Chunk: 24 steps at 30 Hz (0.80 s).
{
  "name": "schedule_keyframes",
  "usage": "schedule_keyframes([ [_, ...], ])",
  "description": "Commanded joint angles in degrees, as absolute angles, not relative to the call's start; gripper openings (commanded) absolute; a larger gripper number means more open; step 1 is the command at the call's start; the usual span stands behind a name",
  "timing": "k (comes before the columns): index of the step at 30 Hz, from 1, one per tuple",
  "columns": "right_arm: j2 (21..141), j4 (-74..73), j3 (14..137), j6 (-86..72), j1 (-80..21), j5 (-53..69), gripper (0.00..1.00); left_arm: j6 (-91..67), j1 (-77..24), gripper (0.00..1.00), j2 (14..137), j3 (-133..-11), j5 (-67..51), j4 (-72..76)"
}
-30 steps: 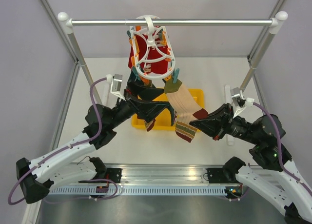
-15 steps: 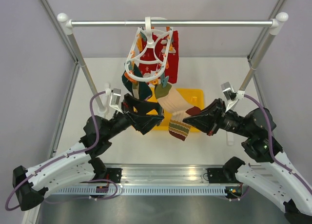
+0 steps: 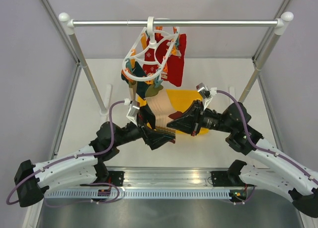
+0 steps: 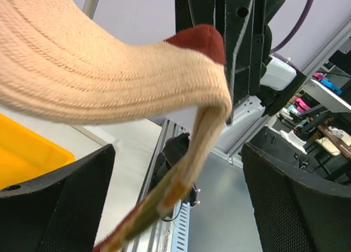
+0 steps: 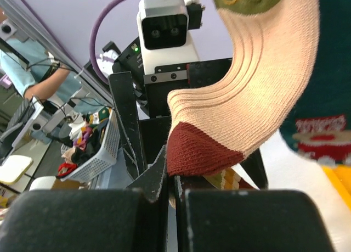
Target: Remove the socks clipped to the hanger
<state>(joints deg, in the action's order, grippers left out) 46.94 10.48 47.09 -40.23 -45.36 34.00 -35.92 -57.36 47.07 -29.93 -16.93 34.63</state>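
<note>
Findings: over the past second the right gripper (image 5: 171,178) has been carrying the beige sock's (image 3: 161,108) maroon heel leftward across the table. It is clamping that heel with its jaws fully closed. The hanger (image 3: 151,56) is swinging and tilting left on the rail (image 3: 208,23) under that pull. The left gripper (image 4: 175,200) has been moving down and a little to the right. It is standing wide, with the sock's striped foot hanging between its fingers (image 4: 55,202) and touching neither, as far as the wrist view shows.

Assessment: the sock's olive cuff is apparently still sitting under the hanger, so this sock is judged not yet released. The pull is moving the hanger rather than opening the peg. The red sock (image 3: 175,64) and teal sock (image 3: 139,85) are also hanging from the frame.

Container: the yellow bin (image 3: 193,96) is lying beneath the socks. Arms and sock are covering most of it, so its contents cannot be told.
</note>
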Motion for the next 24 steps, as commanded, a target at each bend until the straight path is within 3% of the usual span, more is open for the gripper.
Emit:
schedule_keyframes([
  [1, 48.2, 14.4, 47.6, -36.9, -49.4, 30.2, 0.01, -33.7, -58.4, 0.98, 47.3, -29.3, -16.0, 40.3],
  [2, 49.1, 14.2, 47.6, -36.4, -50.2, 28.8, 0.01, -33.7, -58.6, 0.96, 47.2, -28.8, -15.6, 40.3],
  [5, 50.3, 12.1, 48.3, -34.1, -52.9, 26.6, 0.01, -33.8, -58.7, 0.78, 45.3, -27.0, -13.9, 40.3],
  [6, 50.4, 11.5, 48.4, -33.5, -53.4, 25.2, 0.01, -34.1, -58.7, 0.62, 44.0, -26.5, -13.5, 40.3],
  [9, 49.8, 9.5, 48.1, -31.3, -53.6, 21.5, 0.08, -34.9, -58.7, 0.38, 41.4, -25.0, -13.0, 38.6],
  [10, 49.6, 9.1, 47.9, -30.9, -53.6, 20.6, 0.09, -35.1, -58.7, 0.24, 39.6, -24.9, -12.7, 37.5],
  [12, 49.6, 8.3, 47.3, -29.6, -53.7, 19.4, 0.15, -35.9, -58.7, 0.04, 38.1, -24.5, -11.7, 33.7],
  [14, 49.6, 7.9, 47.0, -28.9, -53.6, 18.8, 0.21, -36.8, -58.7, 0.02, 35.9, -24.5, -10.5, 30.8],
  [18, 47.3, 6.0, 47.2, -23.6, -53.7, 14.5, 0.52, -38.8, -58.7, 0.02, 32.1, -23.8, -8.4, 23.9],
  [21, 44.9, 6.1, 48.1, -19.4, -53.7, 11.2, 0.66, -40.0, -58.7, 0.02, 29.8, -23.9, -8.7, 18.5],
  [24, 45.9, 6.8, 51.4, -15.1, -53.7, 9.6, 0.71, -41.1, -58.7, 0.02, 28.4, -24.0, -10.6, 14.3],
])
